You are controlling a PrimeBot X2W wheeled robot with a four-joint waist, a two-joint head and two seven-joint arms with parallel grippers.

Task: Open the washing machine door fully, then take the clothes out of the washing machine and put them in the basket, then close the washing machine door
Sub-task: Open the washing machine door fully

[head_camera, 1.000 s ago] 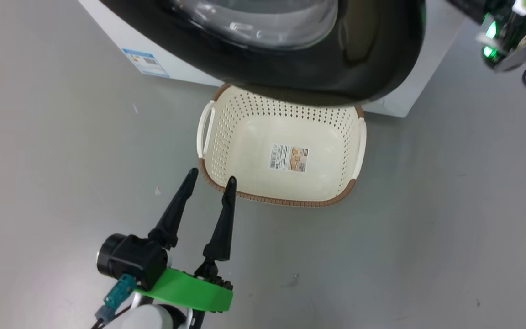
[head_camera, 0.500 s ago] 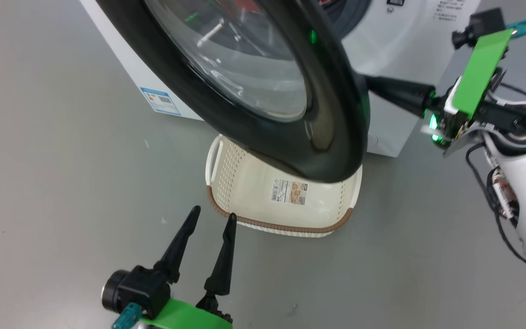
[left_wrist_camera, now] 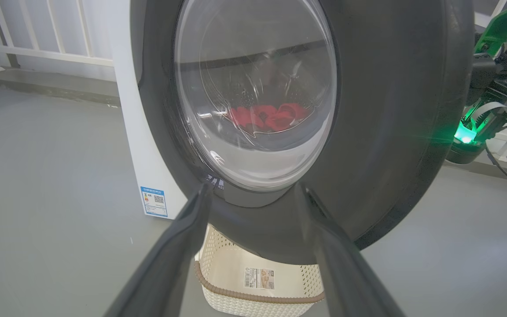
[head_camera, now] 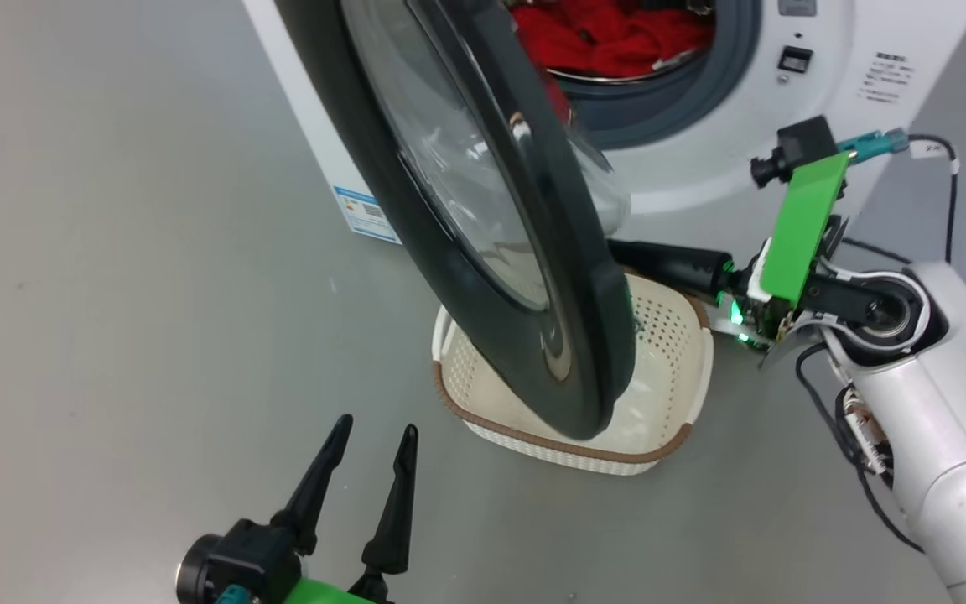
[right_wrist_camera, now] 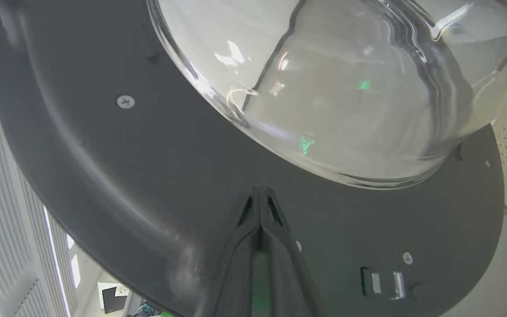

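The washing machine door (head_camera: 483, 235) has swung wider off the washing machine (head_camera: 827, 50), baring the red clothes (head_camera: 609, 33) in the drum. It stands upright and almost edge-on, outer face to the robot's left, lower rim above the basket (head_camera: 676, 335). The right gripper (right_wrist_camera: 260, 190), fingers pressed together, meets the door's inner ring just below the glass, and the left gripper (head_camera: 374, 424), fingers spread and empty, hovers over the floor near the basket.

We count one washing machine (head_camera: 688, 180), one washing machine door (head_camera: 592, 335), one basket (head_camera: 674, 331) and two claws, the left claw (head_camera: 375, 426) and the right claw (right_wrist_camera: 260, 190). The clothes (head_camera: 609, 38) look like one red heap; how many garments, we cannot tell.
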